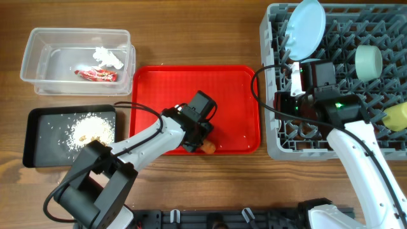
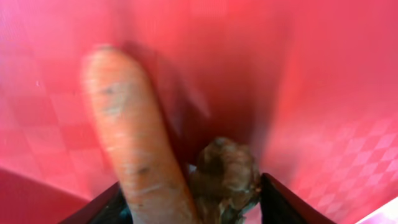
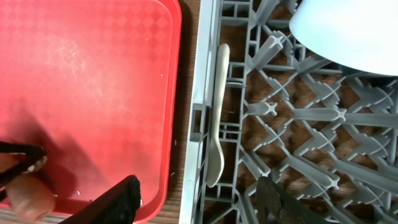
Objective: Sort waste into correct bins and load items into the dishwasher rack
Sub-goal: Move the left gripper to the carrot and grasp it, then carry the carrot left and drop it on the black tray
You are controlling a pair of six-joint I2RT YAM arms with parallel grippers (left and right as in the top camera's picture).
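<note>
My left gripper (image 1: 198, 141) is low over the front of the red tray and closing on the small orange carrot (image 1: 208, 147). In the left wrist view the carrot (image 2: 134, 143) and a brownish food scrap (image 2: 225, 171) sit side by side between the fingers (image 2: 193, 208). My right gripper (image 1: 287, 95) is open and empty over the left edge of the grey dishwasher rack (image 1: 275, 147). The white spoon (image 3: 217, 112) lies in the rack just ahead of its fingers (image 3: 199, 205). The light blue plate (image 1: 304, 28), pale green bowl (image 1: 367, 62) and yellow cup (image 1: 397, 116) are in the rack. No light blue bowl shows.
The clear tub (image 1: 38, 60) at the back left holds the red wrapper (image 1: 95, 75) and the white tissue (image 1: 107, 58). The black tray (image 1: 38, 121) at the front left holds rice (image 1: 92, 130). The red tray (image 1: 191, 83) lies between them and the rack.
</note>
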